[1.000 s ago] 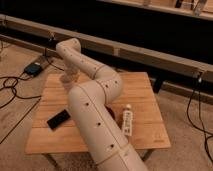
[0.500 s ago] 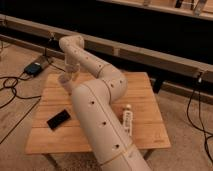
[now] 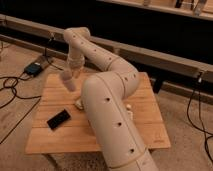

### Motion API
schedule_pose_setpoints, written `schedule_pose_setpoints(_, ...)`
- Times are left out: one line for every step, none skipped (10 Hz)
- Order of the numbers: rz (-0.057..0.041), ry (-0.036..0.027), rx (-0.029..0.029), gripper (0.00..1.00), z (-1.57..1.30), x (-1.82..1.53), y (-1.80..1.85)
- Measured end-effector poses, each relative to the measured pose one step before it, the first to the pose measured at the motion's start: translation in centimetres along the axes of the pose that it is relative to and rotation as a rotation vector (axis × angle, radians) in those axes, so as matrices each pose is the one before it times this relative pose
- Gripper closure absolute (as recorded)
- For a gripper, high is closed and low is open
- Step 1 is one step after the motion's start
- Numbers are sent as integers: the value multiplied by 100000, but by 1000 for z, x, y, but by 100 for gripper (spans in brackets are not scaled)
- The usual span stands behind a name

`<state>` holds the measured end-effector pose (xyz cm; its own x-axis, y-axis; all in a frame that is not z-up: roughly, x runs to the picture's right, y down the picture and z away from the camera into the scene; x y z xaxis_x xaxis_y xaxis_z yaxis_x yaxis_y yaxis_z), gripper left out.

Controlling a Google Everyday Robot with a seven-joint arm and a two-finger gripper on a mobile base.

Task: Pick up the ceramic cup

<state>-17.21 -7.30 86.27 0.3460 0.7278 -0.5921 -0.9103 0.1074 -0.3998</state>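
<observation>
ceramic cup: small, pale beige; sits at the tip of the gripper, above the left rear part of the wooden table; appears tilted, held off the tabletop; contact with the surface can't be confirmed; rim detail not discernible

A big white robot arm bends over a wooden table. The gripper hangs above the far left part of the table. It is right by a pale cup, above the tabletop. A flat black phone lies near the front left. A small white thing peeks out beside the arm. Black cables lie on the floor on the left.
</observation>
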Motion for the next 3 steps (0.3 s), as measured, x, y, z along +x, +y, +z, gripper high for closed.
schedule_pose_setpoints(635, 689, -1293, 100, -590, 1039, -200)
schedule_pose_setpoints(1097, 480, -859, 100, -443, 870, -269)
schedule_pose_setpoints(1092, 659, -722, 100, -380, 1075, -318)
